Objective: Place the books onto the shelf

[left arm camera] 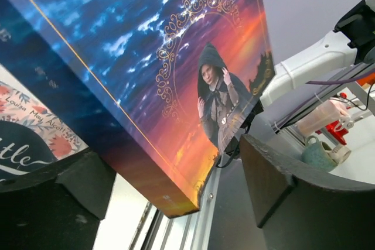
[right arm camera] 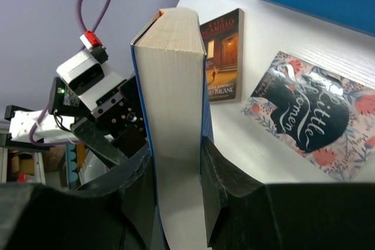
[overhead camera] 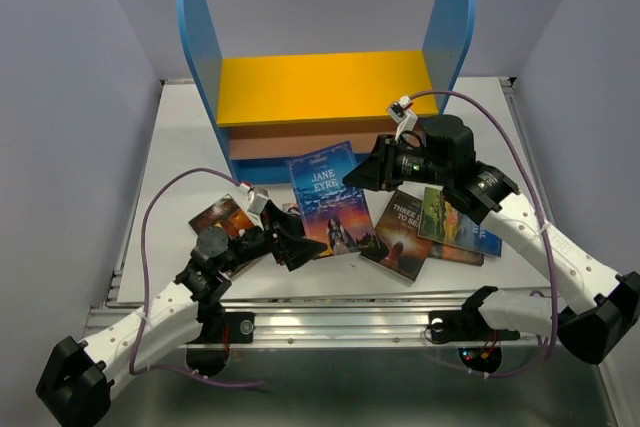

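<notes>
Clamping the blue Jane Eyre paperback by its page edge, the right tool has its two fingers closed partway, one pressed on each cover, as the right wrist view shows. The book is lifted at a tilt in front of the shelf, its cover turned up toward the top camera. The left tool sits at the book's lower end with its fingers spread wide. In the left wrist view the book's bottom corner lies between them, with a clear gap to the right finger. Whether the left finger touches the spine cannot be told.

The other books lie flat on the white counter:
- A dark brown one and a green landscape one lie under the right arm.
- A dark one lies by the left arm.
- A floral Little Women lies near the shelf's blue base.
</notes>
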